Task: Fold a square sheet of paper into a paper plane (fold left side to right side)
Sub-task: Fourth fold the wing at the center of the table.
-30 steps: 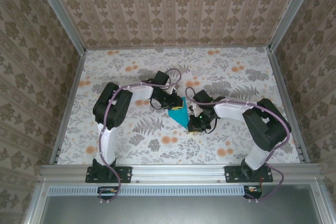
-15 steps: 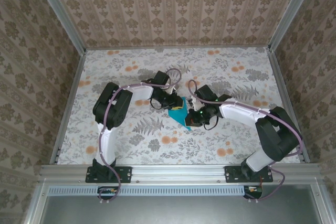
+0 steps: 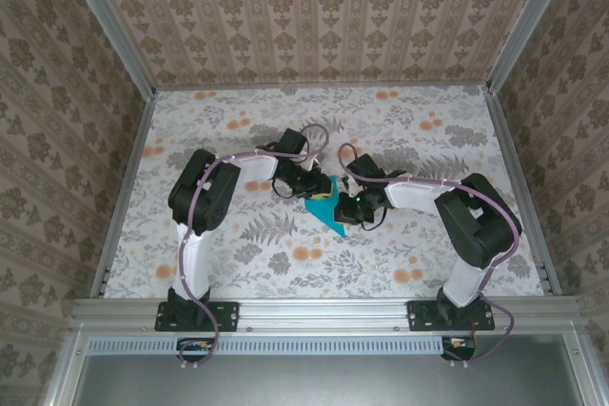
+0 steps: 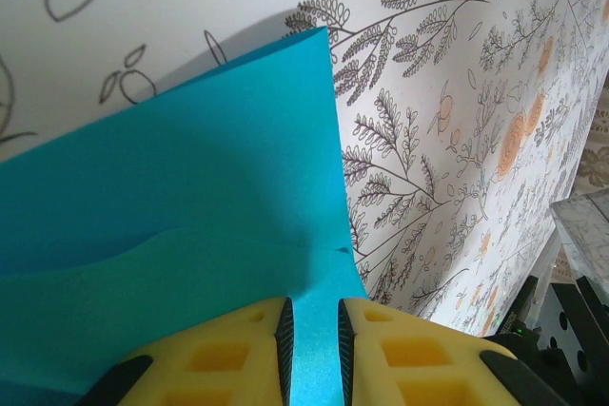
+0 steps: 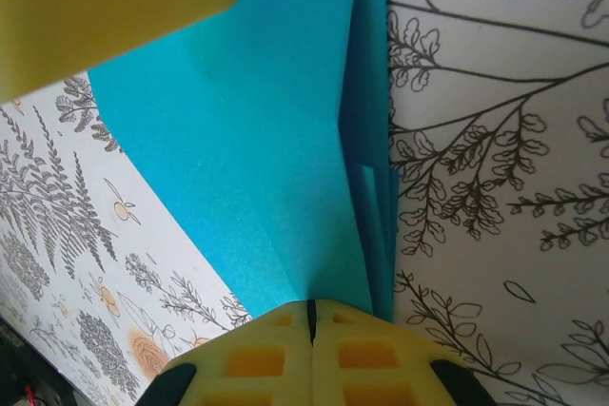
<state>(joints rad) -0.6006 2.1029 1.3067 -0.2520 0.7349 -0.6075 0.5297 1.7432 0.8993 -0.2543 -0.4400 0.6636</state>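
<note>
- The folded blue paper (image 3: 324, 208) lies just below the middle of the top view on the flower-patterned table (image 3: 428, 140). One sharp corner points toward the lower right of the frame.
- The left arm (image 3: 205, 192) rises from its base at lower left, bends at a dark elbow and reaches right. Its wrist ends at the paper's upper left edge.
- In the left wrist view, the left gripper (image 4: 315, 335) stands at the bottom edge with its yellow fingers (image 4: 238, 354) a narrow slit apart. Blue shows through the slit and the tips are set on the paper.
- The right arm (image 3: 471, 221) climbs from lower right, folds back at its elbow and stretches left to the paper's right edge.
- In the right wrist view, the right gripper (image 5: 310, 325) has its jaws pressed together, and their seam meets a crease running up the sheet.
- Whether either gripper has a layer caught between its pads is not clear.
- From above, both wrists cover much of the paper, so its full outline is hard to make out.
- A blurred yellow finger (image 5: 114, 7) cuts into the upper left of the right wrist view.
- Both close views crop the paper at the frame edges.
</note>
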